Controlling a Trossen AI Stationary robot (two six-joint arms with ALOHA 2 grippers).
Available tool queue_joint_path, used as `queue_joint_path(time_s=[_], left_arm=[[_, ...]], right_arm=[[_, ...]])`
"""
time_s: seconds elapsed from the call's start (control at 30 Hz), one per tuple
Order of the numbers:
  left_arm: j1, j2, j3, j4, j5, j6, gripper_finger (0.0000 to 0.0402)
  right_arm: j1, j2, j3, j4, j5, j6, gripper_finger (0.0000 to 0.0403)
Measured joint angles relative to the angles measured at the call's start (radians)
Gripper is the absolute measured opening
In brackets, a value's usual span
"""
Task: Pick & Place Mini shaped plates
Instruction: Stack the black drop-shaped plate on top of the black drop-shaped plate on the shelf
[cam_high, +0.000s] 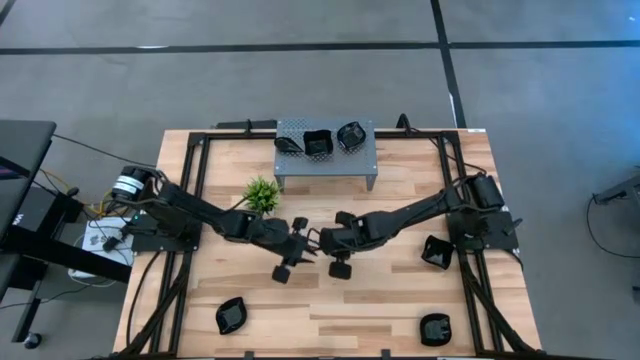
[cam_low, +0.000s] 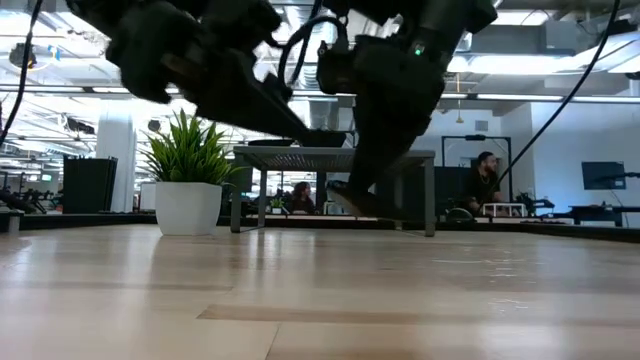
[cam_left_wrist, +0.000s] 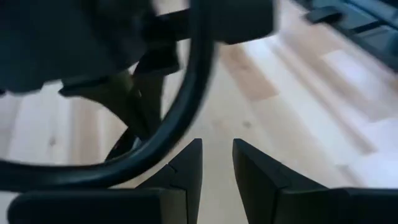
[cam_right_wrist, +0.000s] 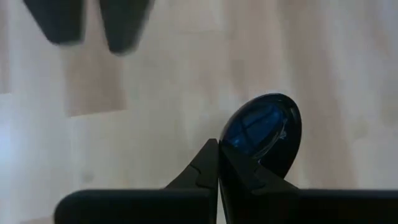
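Observation:
My right gripper (cam_right_wrist: 217, 165) is shut on one mini shaped plate (cam_right_wrist: 264, 130), a glossy black teardrop dish, above the middle of the table (cam_high: 338, 262). My left gripper (cam_left_wrist: 217, 162) hovers just left of it (cam_high: 287, 268), fingers slightly open and holding nothing. Its fingers also show in the right wrist view (cam_right_wrist: 87, 25). Three more plates (cam_high: 320, 143) sit on the grey perforated stand (cam_high: 325, 168). Other plates lie flat on the wood, one near left (cam_high: 230, 315), one near right (cam_high: 435, 327) and one on the right side (cam_high: 437, 252). My right gripper pinches the teardrop plate's rim (cam_right_wrist: 235, 148) between its two fingers, at the end nearest the wrist. The fingers come from above, slanting down. The plate sticks out beyond the fingertips and is lifted clear of the table (cam_low: 352, 198).
A small green plant in a white pot (cam_high: 262, 193) stands left of the stand, close to my left arm. A black frame (cam_high: 195, 200) runs along the table's sides. Bare wood (cam_high: 330, 310) lies between the near plates. People sit in the room beyond (cam_low: 485, 175).

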Motion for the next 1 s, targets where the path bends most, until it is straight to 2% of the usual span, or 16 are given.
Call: queue_joint_path(time_s=[0.17, 0.33, 0.63, 0.83, 1.0], left_arm=[[0.051, 0.023, 0.000, 0.002, -0.005, -0.005, 0.0091], [0.090, 0.022, 0.000, -0.018, -0.013, -0.023, 0.0101], [0.141, 0.020, 0.000, -0.017, -0.011, -0.024, 0.0154], [0.148, 0.020, 0.000, -0.017, -0.011, -0.024, 0.0168], [0.148, 0.022, 0.002, -0.016, 0.041, -0.024, 0.0164]], right_arm=[[-0.027, -0.001, -0.017, 0.002, 0.084, -0.179, 0.0003], [-0.066, -0.001, -0.056, 0.008, 0.086, -0.156, 0.0003], [-0.100, -0.002, -0.080, 0.032, 0.079, -0.194, 0.0006], [-0.103, -0.002, -0.080, 0.044, 0.073, -0.221, 0.0045], [-0.102, -0.004, -0.080, 0.056, 0.072, -0.221, 0.0082]])
